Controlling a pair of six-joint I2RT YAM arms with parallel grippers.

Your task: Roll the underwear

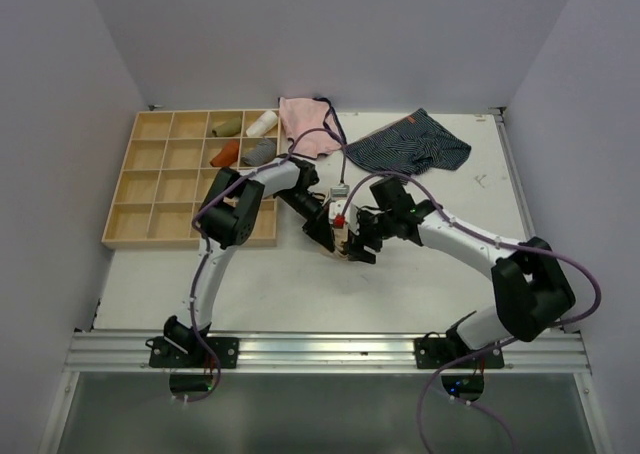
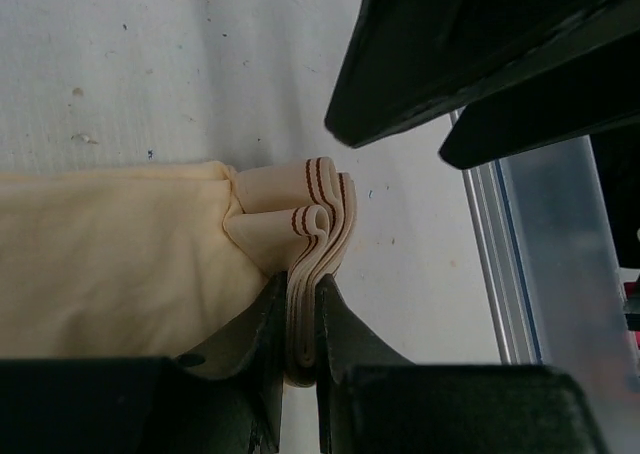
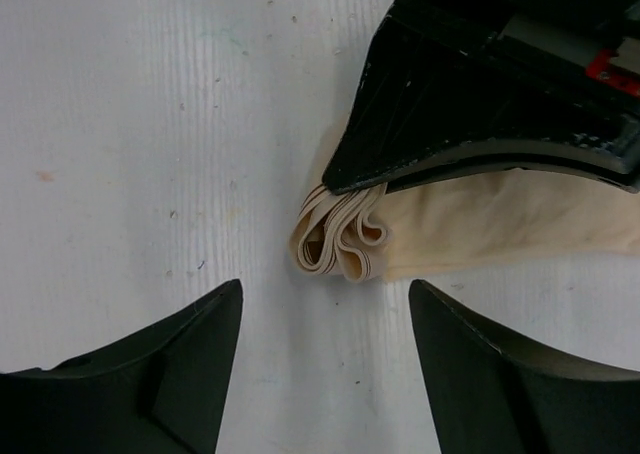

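The pale peach-beige underwear (image 2: pixel 120 254) lies on the white table, folded into a narrow band. Its striped waistband end (image 2: pixel 318 209) is bunched in loops. My left gripper (image 2: pixel 303 296) is shut on that waistband edge. In the top view the left gripper (image 1: pixel 325 234) and right gripper (image 1: pixel 358 246) meet over the cloth (image 1: pixel 341 249), which is mostly hidden. My right gripper (image 3: pixel 325 304) is open and empty, with its fingers on either side of the table just short of the waistband (image 3: pixel 340 239). The left gripper's fingers (image 3: pixel 450 104) cover part of the cloth (image 3: pixel 480 219).
A wooden compartment tray (image 1: pixel 160 179) with several rolled cloths stands at the back left. A pink pair (image 1: pixel 305 124) and a navy striped pair (image 1: pixel 415 144) lie at the back. An aluminium rail (image 1: pixel 330 349) runs along the near edge.
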